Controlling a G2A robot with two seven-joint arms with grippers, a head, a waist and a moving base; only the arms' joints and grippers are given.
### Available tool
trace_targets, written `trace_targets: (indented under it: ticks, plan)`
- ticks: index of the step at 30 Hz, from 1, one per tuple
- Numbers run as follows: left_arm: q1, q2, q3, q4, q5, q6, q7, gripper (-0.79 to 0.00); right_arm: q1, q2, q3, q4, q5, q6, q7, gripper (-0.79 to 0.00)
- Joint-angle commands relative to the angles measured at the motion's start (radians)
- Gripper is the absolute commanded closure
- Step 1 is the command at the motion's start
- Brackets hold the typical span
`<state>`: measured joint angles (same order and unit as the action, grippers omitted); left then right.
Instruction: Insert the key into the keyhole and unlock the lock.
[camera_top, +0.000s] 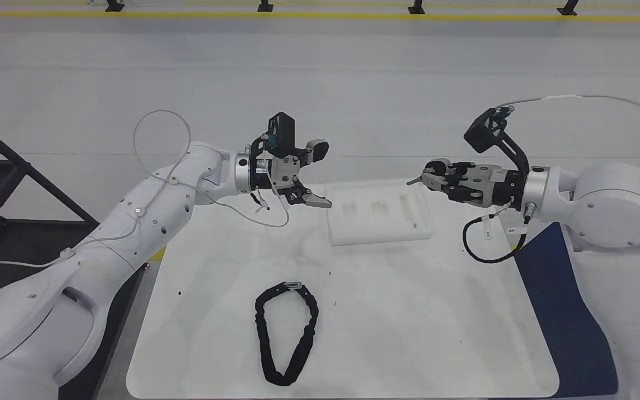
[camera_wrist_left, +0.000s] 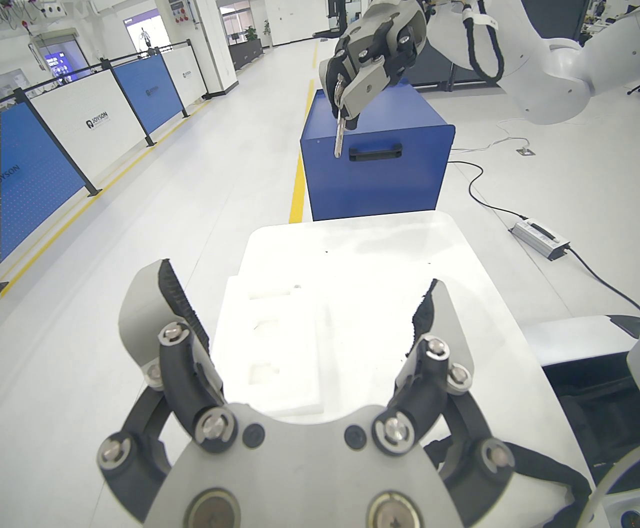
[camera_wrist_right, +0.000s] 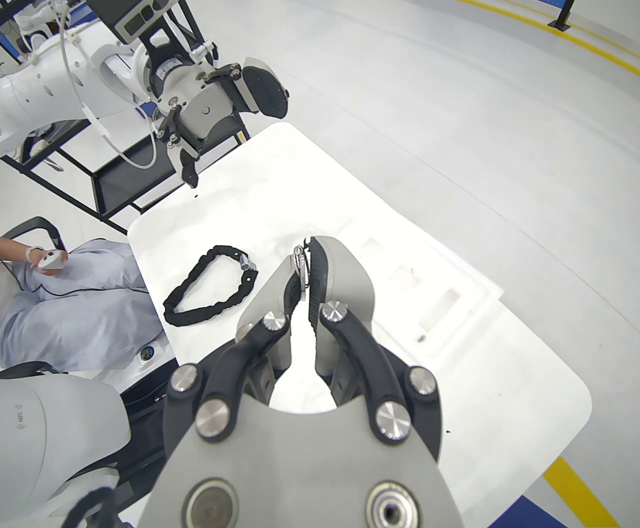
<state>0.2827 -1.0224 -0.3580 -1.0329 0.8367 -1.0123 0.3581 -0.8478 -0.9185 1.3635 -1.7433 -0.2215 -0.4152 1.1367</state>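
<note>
Right claw (camera_wrist_right: 302, 252) pinches the key (camera_wrist_left: 339, 135) above the worktop's (camera_top: 450, 340) far right. The lock (camera_top: 262, 335) lies nearer and leftward, long axis near-to-far, closer to the empty, wide-open left claw (camera_top: 320, 176).

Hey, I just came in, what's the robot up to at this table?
The right hand is shut on a key, held in the air near the white foam tray. The left hand hangs open and empty by the table's far edge. The black chain lock lies looped on the table, untouched; the key is not yet in it.
</note>
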Motion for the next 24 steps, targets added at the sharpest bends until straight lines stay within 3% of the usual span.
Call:
trace_targets:
  ticks: [1, 12, 18, 24]
  plan:
    - [0.000, 0.000, 0.000, 0.000, 0.000, 0.000, 0.000, -0.785, 0.000, 0.000, 0.000, 0.000, -0.001, 0.000, 0.001, 0.000]
    - [0.000, 0.000, 0.000, 0.000, 0.000, 0.000, 0.000, -0.785, 0.000, 0.000, 0.000, 0.000, -0.001, 0.000, 0.001, 0.000]
    - [0.057, 0.002, 0.002, 0.048, 0.017, 0.039, -0.170, -0.785, 0.000, 0.000, 0.000, 0.000, -0.001, 0.000, 0.001, 0.000]
    - [0.127, -0.011, 0.003, 0.100, -0.008, 0.003, -0.195, -0.785, 0.000, 0.000, 0.000, 0.000, -0.001, 0.000, 0.001, 0.000]
